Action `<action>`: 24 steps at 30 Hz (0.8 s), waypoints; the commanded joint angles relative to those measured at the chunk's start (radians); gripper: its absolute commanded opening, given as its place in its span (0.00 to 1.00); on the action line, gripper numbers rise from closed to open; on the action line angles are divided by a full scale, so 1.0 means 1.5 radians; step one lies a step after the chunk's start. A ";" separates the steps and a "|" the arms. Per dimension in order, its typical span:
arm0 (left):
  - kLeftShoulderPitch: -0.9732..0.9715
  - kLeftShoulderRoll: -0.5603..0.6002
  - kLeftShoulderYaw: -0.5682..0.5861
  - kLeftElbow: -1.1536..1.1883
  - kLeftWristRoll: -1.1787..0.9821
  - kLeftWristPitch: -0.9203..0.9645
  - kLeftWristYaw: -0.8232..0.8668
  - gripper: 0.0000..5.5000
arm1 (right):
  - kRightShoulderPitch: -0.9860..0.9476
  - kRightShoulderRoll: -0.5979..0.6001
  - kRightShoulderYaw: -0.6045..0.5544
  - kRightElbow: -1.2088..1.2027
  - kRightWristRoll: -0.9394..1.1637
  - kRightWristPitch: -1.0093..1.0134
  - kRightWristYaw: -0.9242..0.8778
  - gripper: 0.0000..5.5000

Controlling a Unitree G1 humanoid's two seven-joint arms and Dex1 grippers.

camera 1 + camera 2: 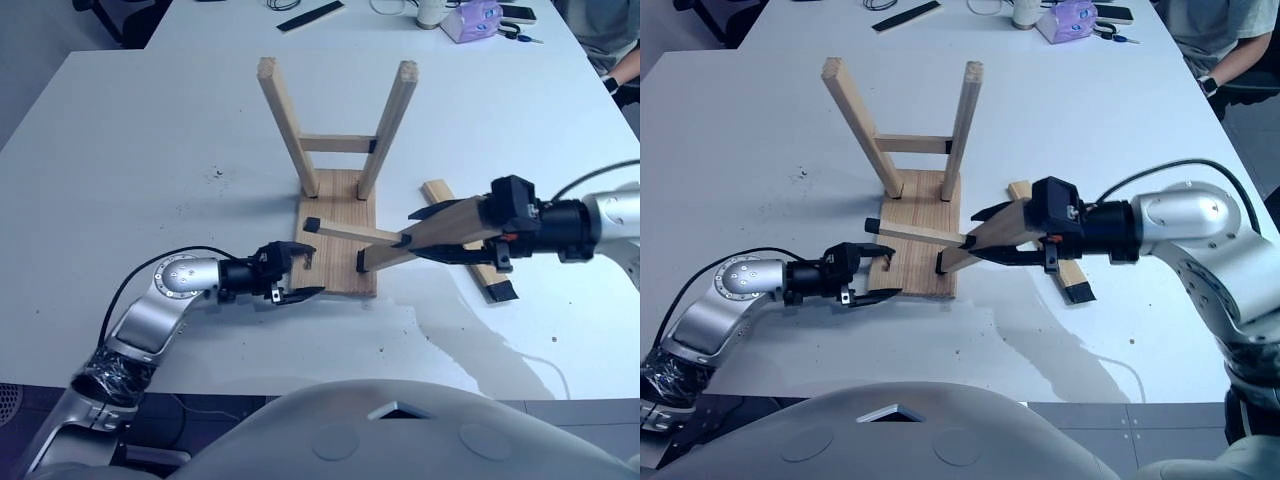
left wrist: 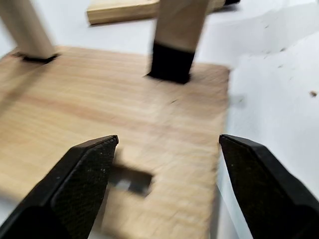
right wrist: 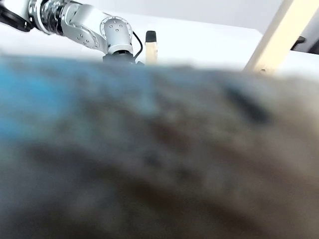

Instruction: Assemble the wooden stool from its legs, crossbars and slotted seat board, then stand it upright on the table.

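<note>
While legs (image 1: 290, 125) sit slotted at 12 o'clock on board (image 1: 340, 212), we clamp third leg (image 1: 385, 257) at 5 o'clock in right gripper (image 1: 425, 238); left gripper (image 1: 308, 272) splayed wide at 7 o'clock.

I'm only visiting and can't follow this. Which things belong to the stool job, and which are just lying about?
Job: seat board; standing legs with crossbar; held leg in right pincer; spare leg; open left pincer.
Lying about: purple pack; black strip.

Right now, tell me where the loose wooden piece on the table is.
Head views: the loose wooden piece lies flat on the robot's right, beside the seat board, partly under the right gripper.
</note>
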 commanded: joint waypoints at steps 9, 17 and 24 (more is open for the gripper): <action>-0.011 -0.046 0.014 0.017 -0.010 0.027 0.012 0.69 | -0.193 0.079 0.210 0.190 -0.164 0.026 0.096 0.36; -0.001 -0.053 -0.005 0.014 0.019 0.017 0.004 0.69 | -0.190 0.152 0.315 0.289 -0.238 0.006 0.115 0.36; -0.007 -0.045 -0.002 0.024 0.026 0.011 -0.005 0.69 | -0.148 0.136 0.271 0.237 -0.211 0.009 0.077 0.36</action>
